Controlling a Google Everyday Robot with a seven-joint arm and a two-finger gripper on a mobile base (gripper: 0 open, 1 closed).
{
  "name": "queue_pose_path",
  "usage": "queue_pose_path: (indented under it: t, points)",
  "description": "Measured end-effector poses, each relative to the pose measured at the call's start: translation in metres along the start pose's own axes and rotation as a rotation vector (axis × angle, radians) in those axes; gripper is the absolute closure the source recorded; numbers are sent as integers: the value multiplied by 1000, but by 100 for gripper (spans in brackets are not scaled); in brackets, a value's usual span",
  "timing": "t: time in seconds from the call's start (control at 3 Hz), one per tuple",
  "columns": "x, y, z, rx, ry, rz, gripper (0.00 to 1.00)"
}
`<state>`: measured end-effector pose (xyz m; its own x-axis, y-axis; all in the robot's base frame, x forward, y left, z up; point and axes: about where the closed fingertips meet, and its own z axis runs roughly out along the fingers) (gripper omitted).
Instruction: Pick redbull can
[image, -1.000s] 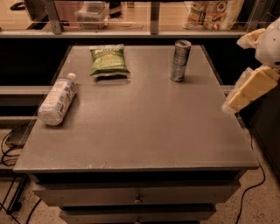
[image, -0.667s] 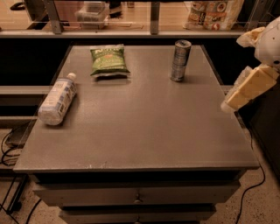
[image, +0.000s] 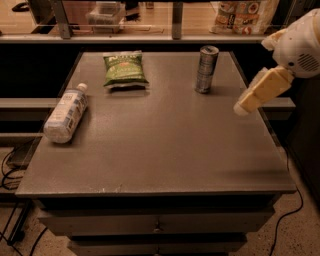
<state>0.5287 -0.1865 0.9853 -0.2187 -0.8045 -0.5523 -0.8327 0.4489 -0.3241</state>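
Grey drawer cabinet, speckled floor, dim light.

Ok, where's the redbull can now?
In the camera view the redbull can stands upright at the far right of the table, right of the green chip bag; the gripper hovers right of it, nearer the camera.
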Motion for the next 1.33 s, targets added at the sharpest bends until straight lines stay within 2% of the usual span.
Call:
queue_pose_path:
  t: [0.33,0.67,1.0,1.33]
  points:
    - [-11,-35,28,47,-60,62,0]
    - [-15,-75,64,75,-153,148,0]
    - [-15,-75,64,75,-154,149,0]
    - [-18,-75,94,51,-173,201,0]
